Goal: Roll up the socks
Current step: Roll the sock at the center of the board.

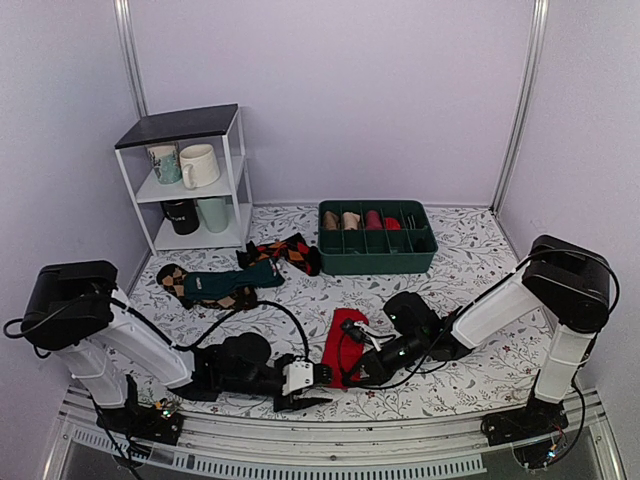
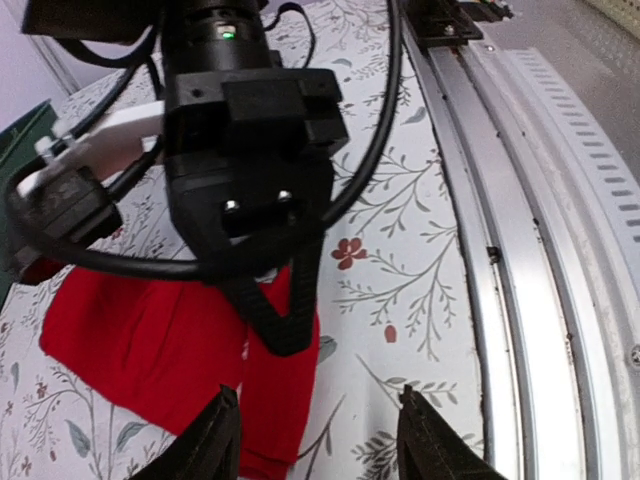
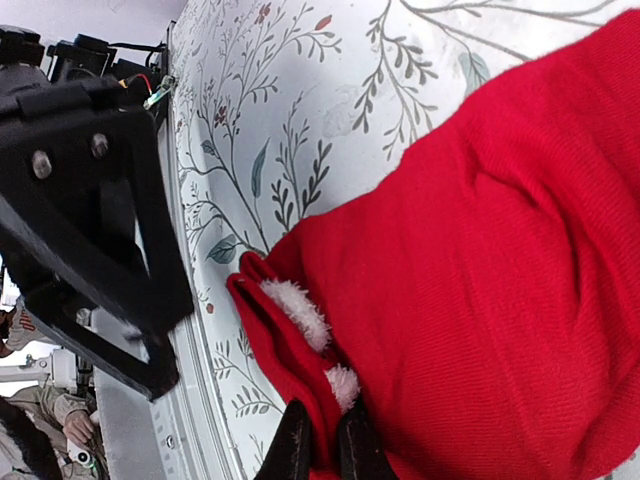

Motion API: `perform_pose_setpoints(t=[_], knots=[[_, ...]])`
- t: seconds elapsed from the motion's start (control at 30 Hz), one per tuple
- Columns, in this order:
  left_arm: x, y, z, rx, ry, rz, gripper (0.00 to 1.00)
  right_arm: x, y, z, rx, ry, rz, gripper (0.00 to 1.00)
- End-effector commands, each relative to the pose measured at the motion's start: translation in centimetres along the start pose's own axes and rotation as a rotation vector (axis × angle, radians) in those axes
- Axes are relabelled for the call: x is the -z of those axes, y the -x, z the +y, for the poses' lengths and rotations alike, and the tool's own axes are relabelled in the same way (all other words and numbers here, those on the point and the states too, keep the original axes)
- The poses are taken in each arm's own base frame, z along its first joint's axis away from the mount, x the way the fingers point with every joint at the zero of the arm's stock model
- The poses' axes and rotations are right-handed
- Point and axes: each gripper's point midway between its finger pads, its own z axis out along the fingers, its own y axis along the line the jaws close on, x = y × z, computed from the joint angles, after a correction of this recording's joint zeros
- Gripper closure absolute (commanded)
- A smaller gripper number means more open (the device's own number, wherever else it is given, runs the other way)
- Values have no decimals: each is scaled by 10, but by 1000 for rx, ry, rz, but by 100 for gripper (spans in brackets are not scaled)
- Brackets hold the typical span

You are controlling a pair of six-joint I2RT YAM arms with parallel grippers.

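Counts, overhead view: two arms; one pair of red socks (image 1: 343,335), lying as a single red shape on the floral table cover (image 1: 470,370). There were also one dark teal sock (image 1: 235,282), two orange-and-black argyle socks (image 1: 290,252), one green divided tray (image 1: 378,262) with rolled bundles in its back row (number uncertain), and one white shelf unit (image 1: 180,125) carrying four mugs (image 1: 198,165), two per level. The overhead view placed the red socks near the front edge of the table, between the two wrists, but did not resolve either grip. The right wrist view did. The right gripper (image 3: 322,452) had its fingers pressed together on a folded edge at the socks' near end, where two white fuzzy tufts of lining showed. The left wrist view showed that same pinch from the opposite side, and only there could the left gripper (image 2: 320,440) be judged. Its fingers stood well apart and gripped nothing. The socks' near tip lay on the cloth between them, closer to one finger. The rest of the fabric spread away beyond the right gripper's fingers.
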Motion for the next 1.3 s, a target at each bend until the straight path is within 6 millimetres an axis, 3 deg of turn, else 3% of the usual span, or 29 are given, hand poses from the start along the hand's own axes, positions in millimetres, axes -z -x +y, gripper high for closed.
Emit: perform_pose_setpoints(t=[0.0, 0.17, 0.43, 0.67, 0.83, 1.03, 1.1, 1.2, 1.27], knots=[[-17, -12, -15, -14, -65, 70, 47, -2, -74, -49, -182, -175, 201, 96], [-25, -22, -8, 0, -25, 120, 46, 0, -74, -47, -179, -172, 198, 96], [-17, -24, 9, -8, 78, 128, 41, 1, -75, -47, -180, -168, 195, 96], [-21, -32, 5, -7, 57, 160, 42, 0, -76, -47, -178, -164, 196, 96], [-26, -41, -1, 9, 26, 193, 54, 1, -76, -45, -180, -157, 196, 96], [-25, -45, 0, 31, 35, 207, 58, 1, -77, -45, -180, -158, 195, 96], [-26, -47, -1, 39, 32, 215, 66, 1, -78, -46, -183, -159, 196, 96], [-28, -48, -2, 53, 28, 225, 87, 1, -77, -44, -179, -154, 194, 96], [-27, -49, -1, 68, 32, 229, 91, 2, -77, -44, -178, -151, 192, 96]])
